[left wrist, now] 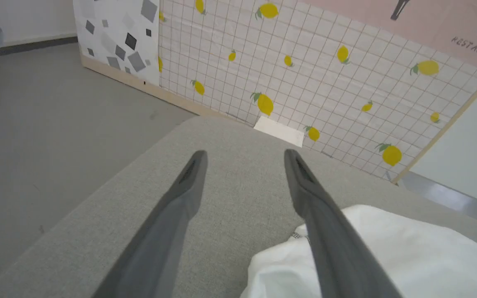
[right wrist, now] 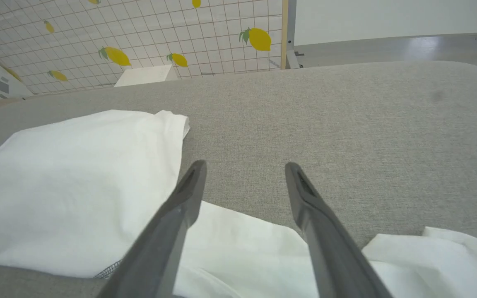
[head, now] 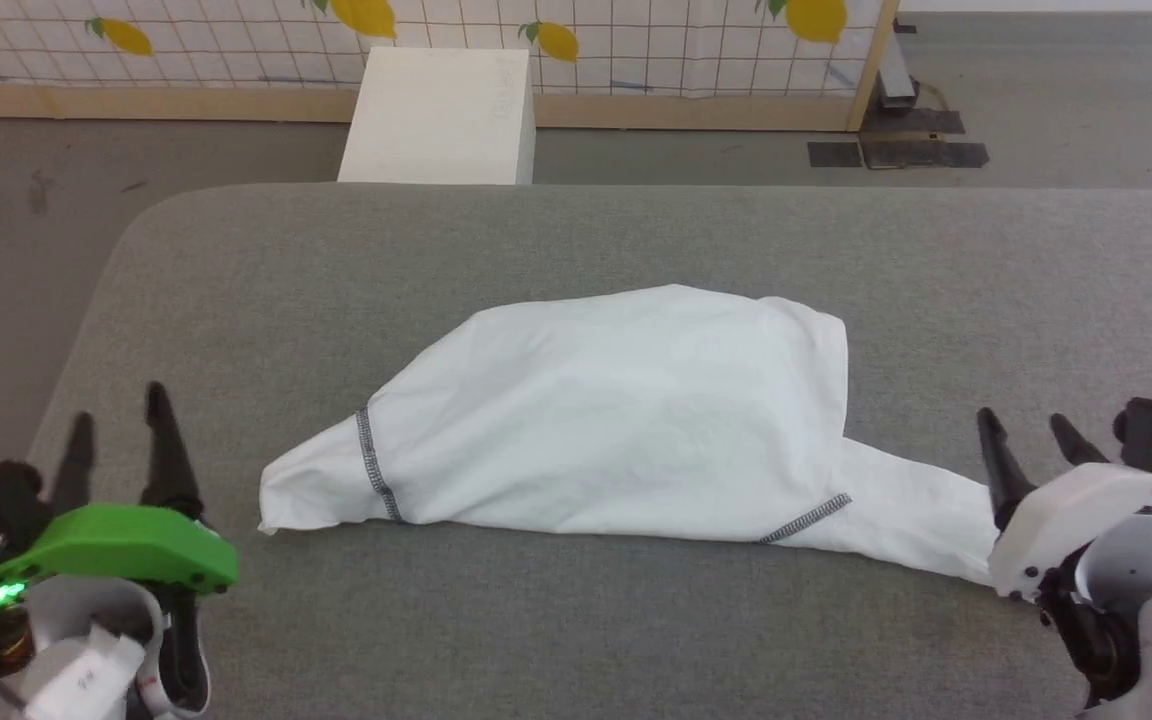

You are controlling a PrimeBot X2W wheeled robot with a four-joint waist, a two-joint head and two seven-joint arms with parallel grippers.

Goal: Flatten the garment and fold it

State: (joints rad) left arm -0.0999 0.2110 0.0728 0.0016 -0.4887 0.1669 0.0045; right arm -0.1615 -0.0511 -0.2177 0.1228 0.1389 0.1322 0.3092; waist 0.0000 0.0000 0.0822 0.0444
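The garment (head: 616,420), a white shirt with dark zigzag stitching, lies folded in a mound at the middle of the grey table (head: 636,240). One part trails off to the right under my right gripper. My left gripper (head: 119,412) stands open to the left of the garment, apart from it, fingers empty; its wrist view shows the garment's left end (left wrist: 387,256) beside the right finger (left wrist: 317,207). My right gripper (head: 1026,428) is open at the garment's right end, above the trailing fabric (right wrist: 238,244), holding nothing.
A white rectangular box (head: 441,115) stands on the floor behind the table's far edge, in front of a lemon-patterned screen (head: 636,40). The table's left corner is rounded, with grey floor (head: 6,250) beyond it.
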